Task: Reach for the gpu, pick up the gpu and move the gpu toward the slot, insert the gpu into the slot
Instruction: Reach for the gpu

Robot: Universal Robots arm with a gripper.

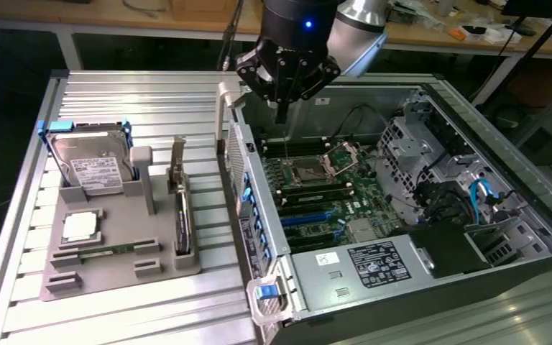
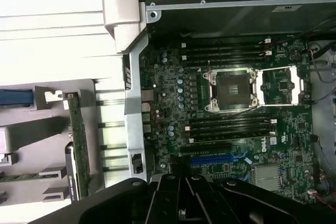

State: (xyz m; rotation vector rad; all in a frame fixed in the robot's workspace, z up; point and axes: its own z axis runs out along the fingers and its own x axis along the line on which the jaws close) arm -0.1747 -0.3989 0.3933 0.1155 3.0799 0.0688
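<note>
Gripper [image 1: 281,113] hangs shut and empty above the motherboard [image 1: 353,192] in the open case, while the gpu [image 1: 181,215] stands on edge in the grey holder [image 1: 113,267] beside it, probably to leave its top edge graspable, well apart from the blue slot [image 1: 307,214].

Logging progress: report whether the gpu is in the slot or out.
Out. The gpu stands on edge in the gray holder outside the case; the blue slot is bare.
</note>
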